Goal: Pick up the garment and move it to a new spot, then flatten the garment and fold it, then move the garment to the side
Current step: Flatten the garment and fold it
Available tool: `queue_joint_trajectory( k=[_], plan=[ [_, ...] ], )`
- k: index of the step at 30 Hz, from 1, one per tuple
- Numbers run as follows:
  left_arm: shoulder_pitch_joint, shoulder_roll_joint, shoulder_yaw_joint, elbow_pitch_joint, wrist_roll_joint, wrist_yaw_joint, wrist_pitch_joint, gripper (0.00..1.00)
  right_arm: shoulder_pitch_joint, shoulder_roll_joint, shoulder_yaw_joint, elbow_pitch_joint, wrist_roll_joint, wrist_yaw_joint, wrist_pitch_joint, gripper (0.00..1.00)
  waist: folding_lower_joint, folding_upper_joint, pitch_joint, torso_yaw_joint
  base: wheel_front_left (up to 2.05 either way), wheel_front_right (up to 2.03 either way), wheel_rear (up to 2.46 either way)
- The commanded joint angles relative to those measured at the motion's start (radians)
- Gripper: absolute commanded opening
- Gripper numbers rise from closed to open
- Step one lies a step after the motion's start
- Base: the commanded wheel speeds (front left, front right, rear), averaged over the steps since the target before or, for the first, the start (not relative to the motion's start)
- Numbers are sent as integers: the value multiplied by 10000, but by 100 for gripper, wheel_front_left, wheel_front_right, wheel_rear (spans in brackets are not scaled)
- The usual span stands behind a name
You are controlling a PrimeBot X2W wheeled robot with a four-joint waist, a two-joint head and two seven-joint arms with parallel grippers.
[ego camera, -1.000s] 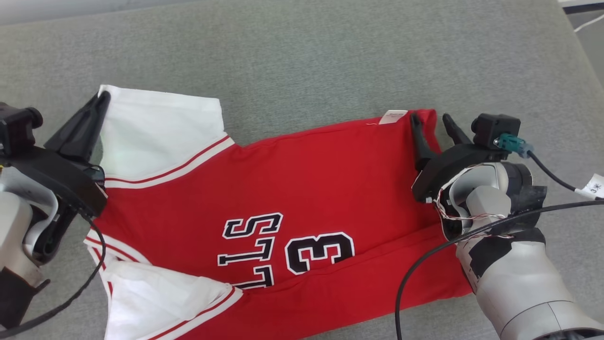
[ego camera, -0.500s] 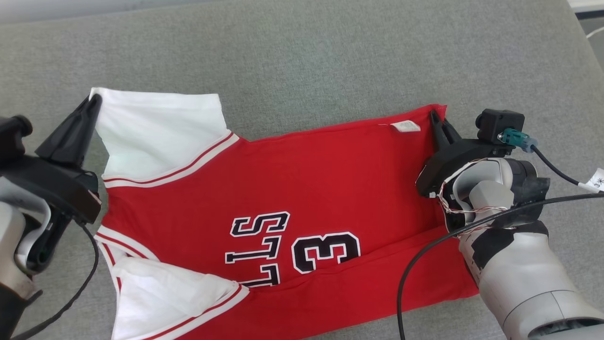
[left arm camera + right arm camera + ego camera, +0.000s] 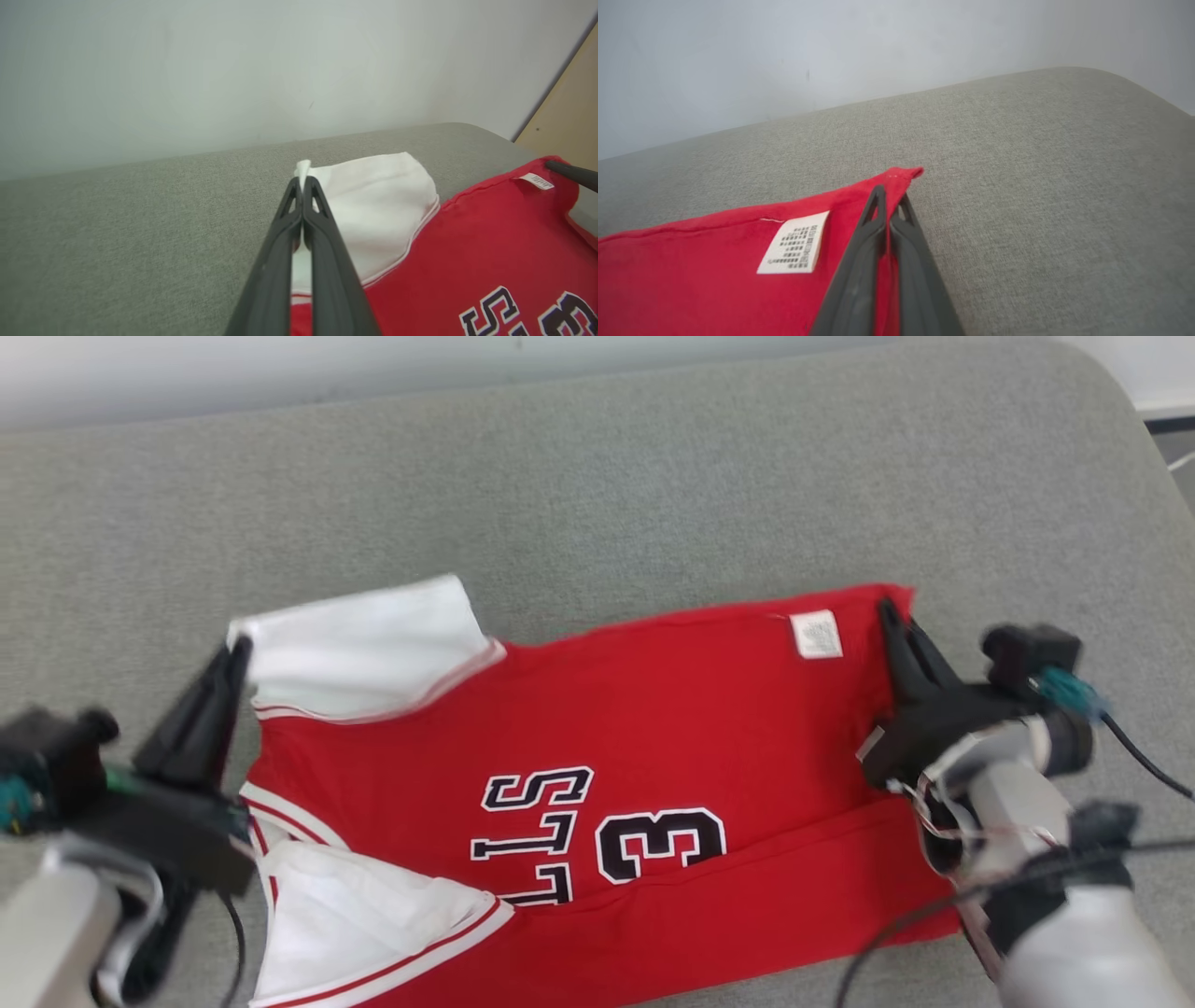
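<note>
**Both ends gripped**

The red jersey (image 3: 653, 737) is laid across the grey cushion (image 3: 653, 476). Its white sleeve (image 3: 373, 644) is pinched by the closed left gripper (image 3: 238, 651), and its red hem corner by the closed right gripper (image 3: 889, 614).

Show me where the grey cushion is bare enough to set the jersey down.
Widest bare patch: grey cushion between the jersey and the wall. A narrower strip lies right of the right gripper. Crowded: the near half, where the jersey and left gripper sit.
</note>
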Motion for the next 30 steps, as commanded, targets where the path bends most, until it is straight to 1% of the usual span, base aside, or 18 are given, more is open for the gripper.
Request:
queue_joint_trajectory(
  k=[1, 3, 8, 11, 13, 17, 22, 30],
  plan=[
    [439, 24, 88, -214, -63, 151, -113, 0, 380, -235, 191, -378, 225, -11, -46, 0, 1, 1, -114, 106, 0, 0, 0],
    [935, 59, 149, -569, 19, 349, -205, 0, 837, -546, 284, -895, 488, -11, -46, 0, 1, 1, -186, 156, 0, 0, 0],
    [2181, -146, 319, -1310, 100, 783, -327, 0, 1756, -1160, 532, -2059, 1139, -11, -47, 0, 1, 1, -303, 312, 0, 0, 0],
    [2761, -390, 476, -1465, 51, 911, -351, 0, 2214, -1479, 699, -2675, 1530, -11, -47, 0, 1, 1, -322, 429, 0, 0, 0],
    [2925, -441, 545, -1479, 101, 935, -361, 0, 2331, -1602, 748, -2869, 1628, -11, -47, 0, 1, 1, -321, 469, 0, 0, 0],
    [3440, -837, 843, -1522, 361, 854, -365, 0, 2893, -1949, 946, -3567, 2060, -11, -48, 0, 1, 1, -381, 682, 0, 0, 0],
    [3944, -1468, 1197, -1403, 663, 685, -358, 0, 3510, -2514, 1122, -4221, 2239, -11, -48, 0, 1, 1, -499, 836, 0, 0, 0],
    [4883, -2473, 1914, -1279, 968, 302, -360, 0, 4445, -2931, 950, -4856, 2472, -11, -48, 0, 1, 1, -666, 986, 0, 0, 0]
  ],
)
